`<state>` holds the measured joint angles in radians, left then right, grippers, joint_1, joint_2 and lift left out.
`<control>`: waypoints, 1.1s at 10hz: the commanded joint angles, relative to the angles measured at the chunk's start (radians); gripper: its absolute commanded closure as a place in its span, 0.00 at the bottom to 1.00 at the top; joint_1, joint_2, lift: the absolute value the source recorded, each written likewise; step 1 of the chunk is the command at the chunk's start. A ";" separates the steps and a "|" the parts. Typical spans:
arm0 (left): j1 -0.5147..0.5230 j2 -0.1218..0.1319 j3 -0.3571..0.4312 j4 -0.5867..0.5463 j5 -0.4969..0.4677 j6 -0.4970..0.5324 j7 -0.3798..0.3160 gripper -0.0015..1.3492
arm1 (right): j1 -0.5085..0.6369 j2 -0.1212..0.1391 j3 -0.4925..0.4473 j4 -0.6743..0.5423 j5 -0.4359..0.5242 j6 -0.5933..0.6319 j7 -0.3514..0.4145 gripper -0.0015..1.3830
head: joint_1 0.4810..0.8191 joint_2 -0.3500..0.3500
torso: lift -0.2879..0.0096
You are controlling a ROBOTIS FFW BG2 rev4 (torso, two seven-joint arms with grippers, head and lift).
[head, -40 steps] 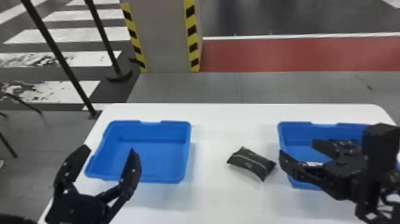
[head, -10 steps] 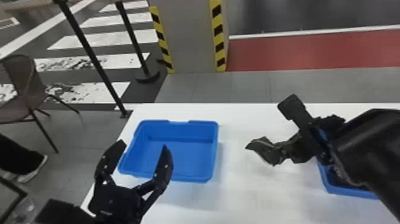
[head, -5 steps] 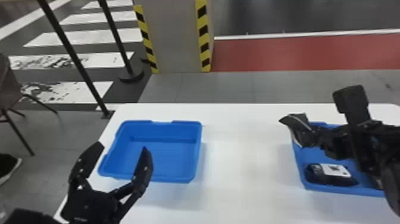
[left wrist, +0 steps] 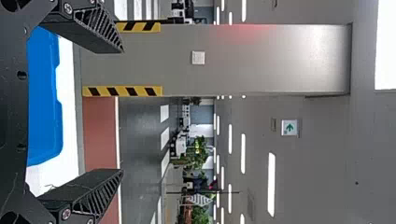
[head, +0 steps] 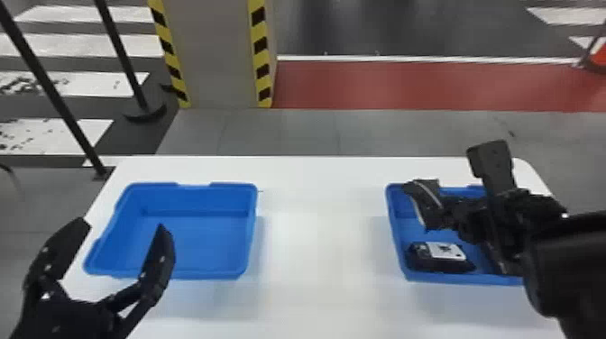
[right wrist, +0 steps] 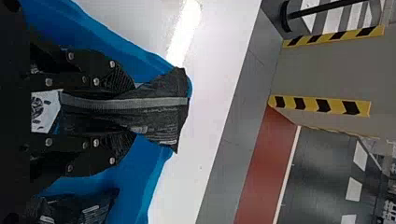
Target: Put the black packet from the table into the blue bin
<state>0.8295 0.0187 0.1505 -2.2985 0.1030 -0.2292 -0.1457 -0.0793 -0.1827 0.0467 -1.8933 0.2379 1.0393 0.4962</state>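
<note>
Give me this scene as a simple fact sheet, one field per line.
Surface: white table
Item held: black packet
Held by: right fingers, closed on it
Position: above the right-hand blue bin, not yet released
Already in that bin: black item with white label, another dark packet
Other container: left-hand blue bin
Left fingers: open, holding nothing
Background: pillar with yellow-black stripes

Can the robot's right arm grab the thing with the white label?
Probably not yet: its right tool is closed on the black packet. The white-labelled thing lies near, in the blue bin, but the tool would likely need emptying first.
</note>
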 commanded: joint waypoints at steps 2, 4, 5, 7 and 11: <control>0.000 -0.003 0.003 0.000 -0.001 -0.002 0.001 0.09 | 0.069 0.011 -0.029 -0.098 -0.003 0.001 -0.045 0.04 | 0.63 0.54 | 0.60; 0.000 -0.003 0.003 0.000 -0.001 -0.002 0.000 0.09 | 0.226 0.038 -0.095 -0.268 -0.038 -0.139 -0.145 0.09 | 0.63 0.52 | 0.60; -0.002 -0.003 0.003 0.000 -0.001 -0.002 0.000 0.09 | 0.330 0.054 -0.122 -0.344 -0.082 -0.281 -0.208 0.10 | 0.63 0.50 | 0.60; -0.002 -0.003 0.003 0.000 -0.001 -0.002 0.000 0.09 | 0.487 0.077 -0.164 -0.359 -0.180 -0.632 -0.268 0.10 | 0.63 0.49 | 0.60; -0.005 -0.003 0.001 0.000 -0.001 0.001 0.001 0.09 | 0.688 0.086 -0.178 -0.359 -0.338 -1.042 -0.260 0.10 | 0.63 0.54 | 0.60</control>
<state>0.8249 0.0153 0.1517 -2.2985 0.1017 -0.2295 -0.1454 0.5683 -0.0961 -0.1315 -2.2286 -0.0827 0.0271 0.2348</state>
